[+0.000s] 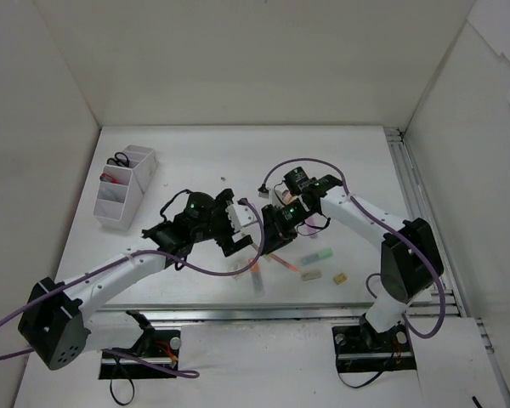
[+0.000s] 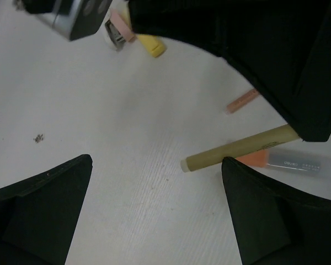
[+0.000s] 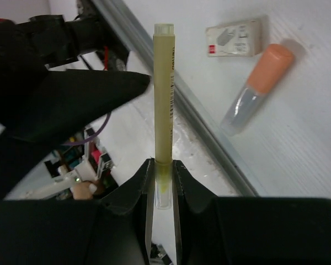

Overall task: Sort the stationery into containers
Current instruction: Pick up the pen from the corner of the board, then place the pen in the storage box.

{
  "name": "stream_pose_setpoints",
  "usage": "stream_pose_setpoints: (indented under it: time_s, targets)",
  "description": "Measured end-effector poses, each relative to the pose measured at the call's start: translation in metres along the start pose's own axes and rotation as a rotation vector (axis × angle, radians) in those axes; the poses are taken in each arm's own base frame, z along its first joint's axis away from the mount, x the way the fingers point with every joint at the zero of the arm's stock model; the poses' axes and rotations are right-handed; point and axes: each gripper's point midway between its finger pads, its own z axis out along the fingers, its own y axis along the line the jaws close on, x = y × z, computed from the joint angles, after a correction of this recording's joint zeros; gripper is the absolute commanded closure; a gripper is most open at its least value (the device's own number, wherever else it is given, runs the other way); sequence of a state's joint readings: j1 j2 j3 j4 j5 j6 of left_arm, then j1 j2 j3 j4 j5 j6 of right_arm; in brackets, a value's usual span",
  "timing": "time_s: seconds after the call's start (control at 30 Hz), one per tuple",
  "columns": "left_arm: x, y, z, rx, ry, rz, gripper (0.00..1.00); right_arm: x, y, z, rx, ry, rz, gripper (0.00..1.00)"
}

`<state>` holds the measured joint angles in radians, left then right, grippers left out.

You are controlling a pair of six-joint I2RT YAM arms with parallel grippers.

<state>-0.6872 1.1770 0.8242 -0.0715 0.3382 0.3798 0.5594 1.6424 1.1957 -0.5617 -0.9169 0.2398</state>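
Observation:
My right gripper [image 3: 163, 176] is shut on the clear cap end of a yellow highlighter [image 3: 164, 94], which sticks straight out from the jaws, above the table. In the top view the right gripper [image 1: 274, 228] sits mid-table, close to my left gripper [image 1: 235, 228]. The left gripper [image 2: 154, 165] is open and empty over bare table, and the held yellow highlighter [image 2: 237, 152] ends just beside its right finger. The white organiser [image 1: 123, 191] stands at the far left with black-handled scissors [image 1: 119, 160] in its back compartment.
An orange highlighter with a clear cap [image 3: 259, 88] and a boxed eraser [image 3: 234, 38] lie near the front rail. A green highlighter [image 1: 317, 257], two erasers [image 1: 310, 274] [image 1: 340, 277] and a thin orange pen [image 1: 280, 262] lie front right. Yellow [image 2: 151, 45] and pink [image 2: 121, 25] highlighters lie farther back.

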Motion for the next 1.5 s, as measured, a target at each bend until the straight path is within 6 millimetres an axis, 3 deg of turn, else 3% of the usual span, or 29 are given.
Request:
stream_pose_setpoints:
  time_s: [0.13,0.47,0.57,0.6,0.67,0.7,0.73,0.77,0.83,0.87,0.9,0.97,1.0,1.07,1.1,1.13,1.2,1.3,1.4,1.5]
  targets:
    - [-0.008,-0.012,0.017,0.080,-0.005,0.099,0.03,-0.005,0.010,-0.005,-0.078,0.032,0.042,1.00]
    - [-0.019,-0.046,0.026,0.237,-0.066,0.249,0.37,-0.030,0.010,-0.007,-0.129,0.039,0.086,1.00]
    - [-0.019,-0.048,0.032,0.252,-0.055,0.266,0.52,-0.039,0.019,-0.011,-0.147,0.022,0.061,1.00]
    - [-0.020,-0.047,0.035,0.252,-0.052,0.271,0.62,-0.042,0.021,-0.013,-0.153,0.018,0.055,1.00]
    - [-0.019,-0.046,0.037,0.253,-0.040,0.277,0.73,-0.045,0.022,-0.014,-0.157,0.010,0.051,1.00]
    - [-0.018,-0.047,0.037,0.252,-0.032,0.280,0.87,-0.045,0.022,-0.014,-0.158,0.011,0.055,1.00]
    - [-0.016,-0.048,0.037,0.257,-0.022,0.276,0.95,-0.045,0.020,-0.015,-0.161,0.011,0.062,1.00]
    - [-0.012,-0.049,0.036,0.261,-0.006,0.271,1.00,-0.047,0.018,-0.016,-0.161,0.005,0.066,1.00]
    - [-0.010,-0.049,0.036,0.262,0.003,0.271,1.00,-0.049,0.016,-0.017,-0.167,0.003,0.075,1.00]
    - [-0.009,-0.049,0.036,0.260,0.005,0.269,1.00,-0.050,0.016,-0.017,-0.169,0.004,0.077,0.98]
    - [-0.009,-0.049,0.036,0.257,0.009,0.266,1.00,-0.050,0.016,-0.016,-0.171,0.005,0.077,0.85]
    - [-0.008,-0.048,0.036,0.251,0.013,0.263,1.00,-0.051,0.016,-0.016,-0.170,0.004,0.078,0.73]
    - [-0.008,-0.046,0.036,0.242,0.015,0.264,1.00,-0.052,0.016,-0.016,-0.168,0.004,0.081,0.58]
    - [-0.010,-0.040,0.037,0.212,0.018,0.263,1.00,-0.053,0.012,-0.017,-0.138,-0.004,0.087,0.48]
    - [-0.011,-0.037,0.037,0.198,0.018,0.260,1.00,-0.056,0.008,-0.019,-0.121,-0.017,0.095,0.31]
    - [-0.012,-0.033,0.037,0.176,0.018,0.253,1.00,-0.059,0.003,-0.021,-0.096,-0.033,0.103,0.22]
    - [-0.016,-0.020,0.035,0.129,0.001,0.227,1.00,-0.067,-0.005,-0.031,-0.056,-0.086,0.120,0.18]
    - [-0.017,0.005,0.026,0.046,-0.031,0.148,1.00,-0.087,-0.011,-0.061,-0.015,-0.231,0.109,0.14]
    - [-0.002,0.050,0.001,-0.124,-0.032,0.024,1.00,-0.094,-0.021,-0.104,0.061,-0.401,0.099,0.03]
    - [0.018,0.104,-0.032,-0.369,-0.026,-0.114,1.00,-0.094,-0.036,-0.139,0.144,-0.539,0.118,0.02]
